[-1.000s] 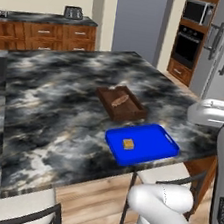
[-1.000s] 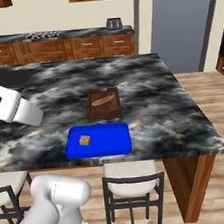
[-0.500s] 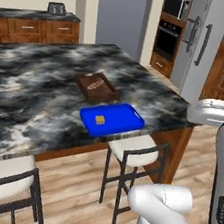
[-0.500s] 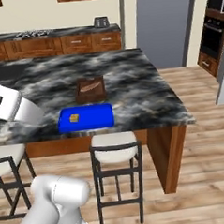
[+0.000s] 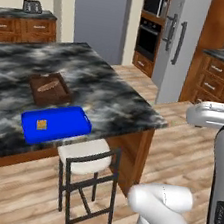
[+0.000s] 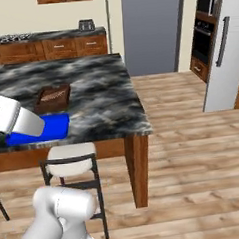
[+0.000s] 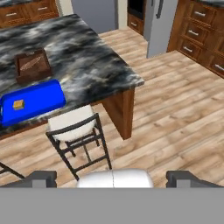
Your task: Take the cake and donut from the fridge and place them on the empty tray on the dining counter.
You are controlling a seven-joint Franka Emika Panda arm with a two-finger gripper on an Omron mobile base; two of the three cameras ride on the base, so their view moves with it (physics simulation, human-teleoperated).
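The bright blue tray point(image 5: 62, 122) point(image 6: 56, 127) point(image 7: 37, 101) lies near the front edge of the black marble dining counter point(image 5: 104, 90) point(image 6: 102, 87) point(image 7: 85, 57). On it rests the cake point(image 5: 42, 124) point(image 7: 18, 104), a tiny tan square. The silver fridge point(image 5: 186, 44) point(image 6: 227, 50) point(image 7: 158, 24) stands across the wooden floor with its doors closed. The donut is out of view. My gripper point(image 7: 113, 178) is open and holds nothing; it hovers over the floor and stool, off the counter's front corner.
A dark wooden tray point(image 5: 49, 88) point(image 6: 54, 97) point(image 7: 31, 64) holding a bread loaf sits behind the blue tray. A white-seated stool point(image 5: 85, 158) point(image 6: 71, 160) point(image 7: 74, 124) stands at the counter's edge. A black wall oven point(image 5: 149, 33) point(image 6: 205, 31) is beside the fridge, with wooden drawers point(image 5: 216, 83) to its right.
Both base views have shifted: the counter has slid left and away, and the fridge has come more into view. The trays and cake have kept their places on the counter.
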